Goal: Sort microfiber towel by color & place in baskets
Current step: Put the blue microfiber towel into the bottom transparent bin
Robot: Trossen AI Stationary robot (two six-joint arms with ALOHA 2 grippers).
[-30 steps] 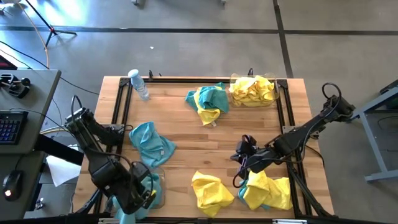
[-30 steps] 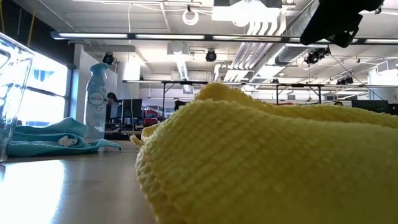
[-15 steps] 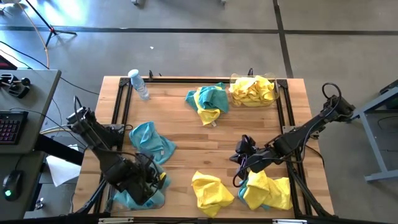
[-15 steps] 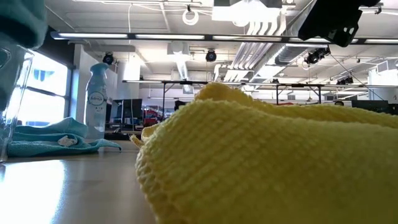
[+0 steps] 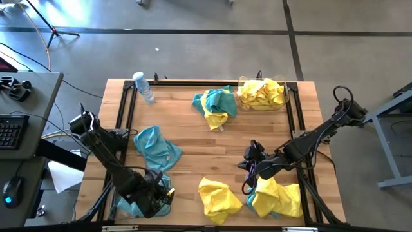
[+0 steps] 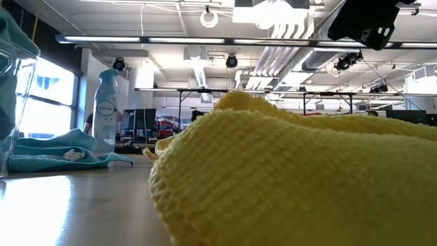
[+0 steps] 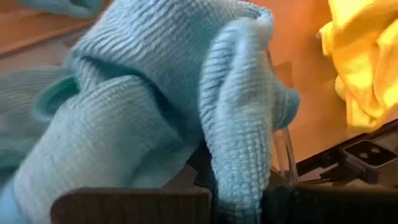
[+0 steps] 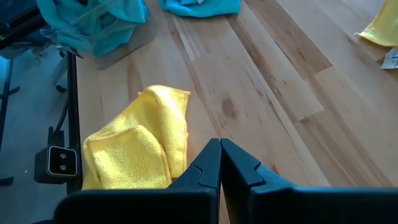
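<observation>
- Left gripper [image 5: 159, 195] clamped on fuzzy teal-blue microfiber towel [image 7: 155, 106], over clear plastic tub [image 5: 165, 182] at near-left table corner.
- Loose teal cloth [image 5: 156, 148] just beyond; crumpled yellow towel [image 5: 217, 196] beside.
- Right gripper [image 8: 219, 163] pinched closed, empty, above bare wood; yellow cloth [image 8: 140, 149] just beside.
- Far tub [image 5: 262, 94] full of yellow towels.

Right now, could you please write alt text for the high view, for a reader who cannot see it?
Overhead, the left gripper is shut on a teal towel at the near-left basket. The right gripper hovers shut mid-table beside a yellow towel. A far basket holds yellow towels.
</observation>
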